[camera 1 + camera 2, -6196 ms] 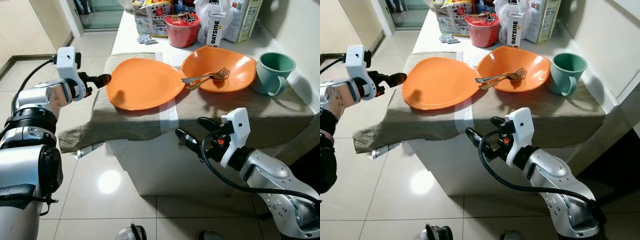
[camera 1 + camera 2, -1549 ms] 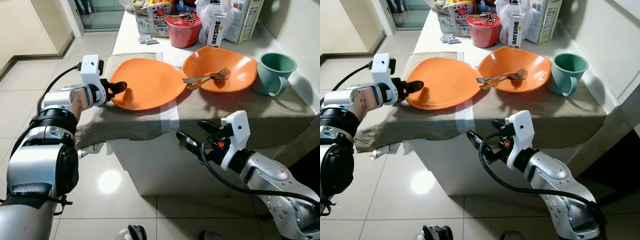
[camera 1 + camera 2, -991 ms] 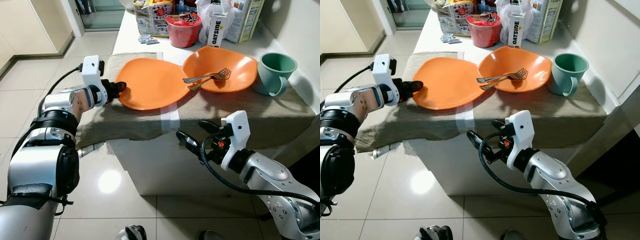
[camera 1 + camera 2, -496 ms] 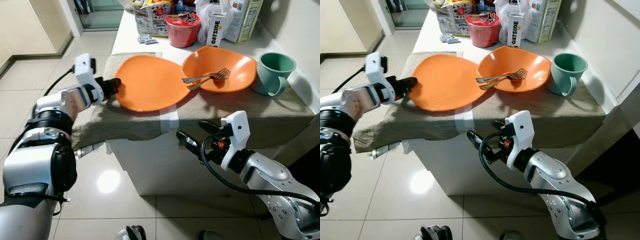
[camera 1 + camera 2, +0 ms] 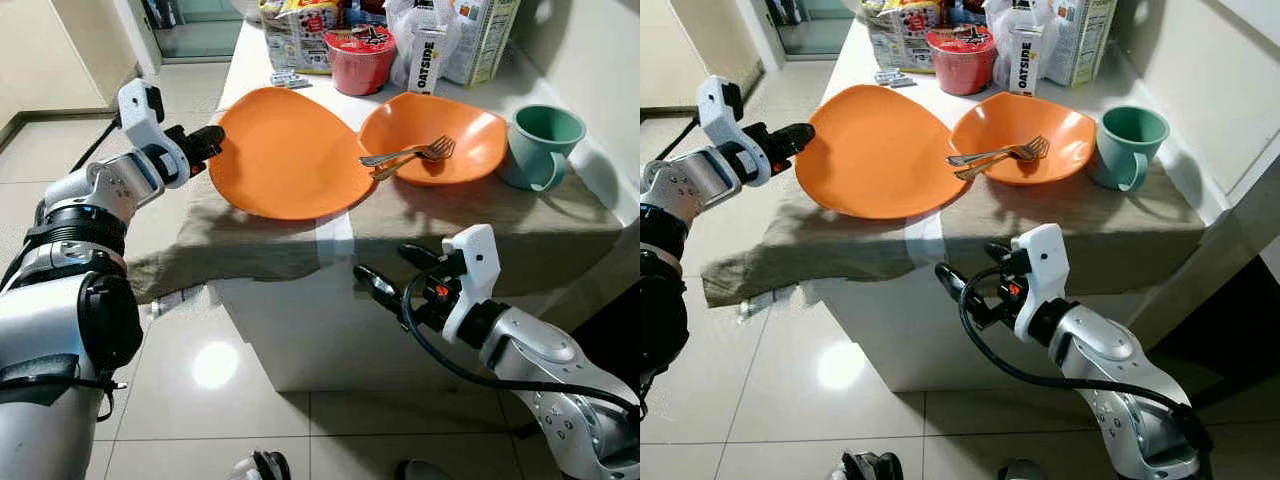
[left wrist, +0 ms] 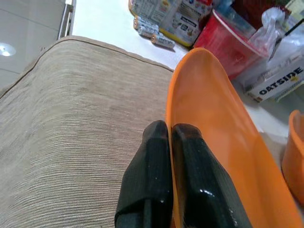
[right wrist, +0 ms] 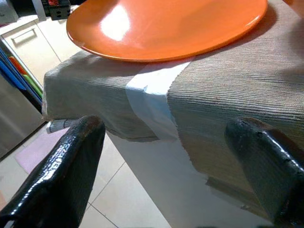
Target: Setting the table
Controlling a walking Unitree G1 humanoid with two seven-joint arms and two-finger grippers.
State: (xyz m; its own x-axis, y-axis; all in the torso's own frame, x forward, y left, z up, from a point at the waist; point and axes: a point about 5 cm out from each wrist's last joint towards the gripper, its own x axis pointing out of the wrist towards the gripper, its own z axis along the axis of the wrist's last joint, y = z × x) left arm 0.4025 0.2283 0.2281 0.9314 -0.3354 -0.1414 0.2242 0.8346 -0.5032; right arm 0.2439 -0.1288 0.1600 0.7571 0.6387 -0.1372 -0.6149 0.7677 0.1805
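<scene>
Orange plate (image 5: 290, 155) in left gripper (image 5: 214, 142)

orange plate (image 5: 285, 155) now tilted up

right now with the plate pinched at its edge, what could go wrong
The left end effector grips only the rim of the orange plate, which is tilted up on that side; it could slip out. The plate's far edge looks very close to the orange bowl holding a fork, so dragging it might nudge the bowl and shake the fork loose. The beige cloth overhangs the counter and could get pulled along.
</scene>
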